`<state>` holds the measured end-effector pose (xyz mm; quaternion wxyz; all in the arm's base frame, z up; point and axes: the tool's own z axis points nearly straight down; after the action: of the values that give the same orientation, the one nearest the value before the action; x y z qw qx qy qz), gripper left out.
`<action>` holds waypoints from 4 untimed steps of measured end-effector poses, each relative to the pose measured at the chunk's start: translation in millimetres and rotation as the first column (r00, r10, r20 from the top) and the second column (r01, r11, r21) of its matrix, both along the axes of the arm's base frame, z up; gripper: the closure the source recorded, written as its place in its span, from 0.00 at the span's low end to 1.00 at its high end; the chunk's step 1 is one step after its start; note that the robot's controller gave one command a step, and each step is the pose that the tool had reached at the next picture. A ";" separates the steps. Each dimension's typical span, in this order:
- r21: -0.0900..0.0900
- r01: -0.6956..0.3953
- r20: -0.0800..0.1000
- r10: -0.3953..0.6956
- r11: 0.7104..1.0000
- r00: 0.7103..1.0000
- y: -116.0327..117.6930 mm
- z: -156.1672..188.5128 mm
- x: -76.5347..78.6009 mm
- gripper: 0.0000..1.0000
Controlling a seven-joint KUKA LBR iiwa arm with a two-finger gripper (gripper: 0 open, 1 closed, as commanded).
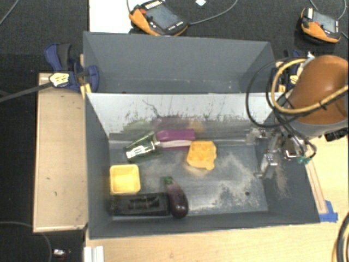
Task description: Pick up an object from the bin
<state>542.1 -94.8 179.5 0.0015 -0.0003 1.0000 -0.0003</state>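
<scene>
Jaws hang over bare bin floor (pixel 235 180), orange sponge (pixel 201 155) nearest.

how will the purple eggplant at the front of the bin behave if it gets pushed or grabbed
The eggplant looks rounded and glossy, so it would probably roll when pushed and may slip in a pinch. It lies against the black block, which likely stops it rolling that way.

Robot arm (pixel 320 125) entering from the right. A rounded orange cover (pixel 323 83) caps the wrist, with black and yellow cables (pixel 277 100) looping off its left side. The pincer (pixel 269 167) hangs below and left of the cover, pointing downward.
</scene>
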 end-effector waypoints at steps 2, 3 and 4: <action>0.000 0.152 0.013 -0.152 0.988 0.988 110.8 -34.3 19.5 0.00; 0.003 -0.110 0.001 0.110 0.994 0.994 117.8 -79.9 51.2 0.00; 0.001 0.201 0.013 -0.201 0.980 0.979 131.0 -109.2 37.6 0.00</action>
<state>579.7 36.1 70.3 0.0082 0.1009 0.9949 -0.0005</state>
